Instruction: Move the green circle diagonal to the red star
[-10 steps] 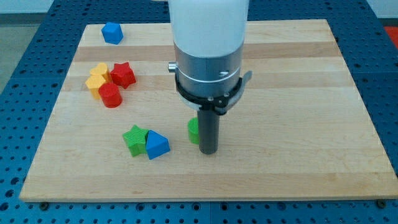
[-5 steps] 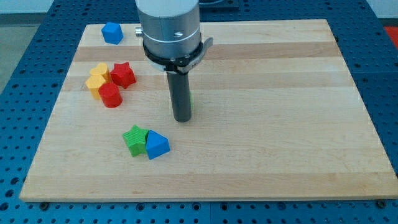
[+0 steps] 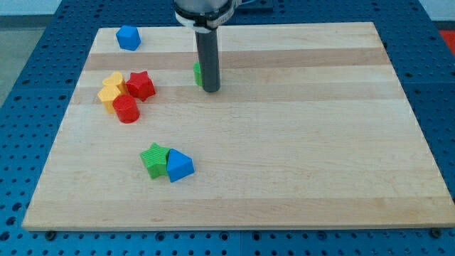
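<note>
The green circle (image 3: 197,73) shows as a thin green sliver at the left side of my rod, mostly hidden behind it, in the upper middle of the board. My tip (image 3: 212,89) touches it from the right and below. The red star (image 3: 141,84) lies to the view's left, apart from the green circle, in a cluster with two yellow blocks (image 3: 110,90) and a red cylinder (image 3: 126,109).
A blue block (image 3: 128,37) sits near the board's top left corner. A green star (image 3: 153,158) and a blue triangular block (image 3: 178,165) touch each other at the lower left. The wooden board (image 3: 320,142) lies on a blue perforated table.
My rod has moved up the view and slightly left, pushing the green circle from the lower middle to the upper middle of the board. The other blocks have not moved.
</note>
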Robot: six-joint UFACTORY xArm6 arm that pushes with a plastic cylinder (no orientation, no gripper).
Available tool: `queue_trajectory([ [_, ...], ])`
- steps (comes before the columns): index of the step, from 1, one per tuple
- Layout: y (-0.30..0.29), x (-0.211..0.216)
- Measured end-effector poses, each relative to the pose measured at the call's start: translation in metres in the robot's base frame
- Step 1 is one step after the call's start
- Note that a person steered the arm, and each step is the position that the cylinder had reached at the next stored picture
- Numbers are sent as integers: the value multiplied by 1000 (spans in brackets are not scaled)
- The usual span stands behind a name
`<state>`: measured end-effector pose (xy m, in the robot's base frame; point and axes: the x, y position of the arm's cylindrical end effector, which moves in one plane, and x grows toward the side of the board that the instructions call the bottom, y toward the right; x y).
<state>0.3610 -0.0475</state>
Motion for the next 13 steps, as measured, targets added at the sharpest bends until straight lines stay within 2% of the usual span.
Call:
queue_trajectory([
  [2,0,-46],
  [3,-5,-56],
  [11,-135,-77],
  [12,-118,-73],
  [13,-46,-35],
])
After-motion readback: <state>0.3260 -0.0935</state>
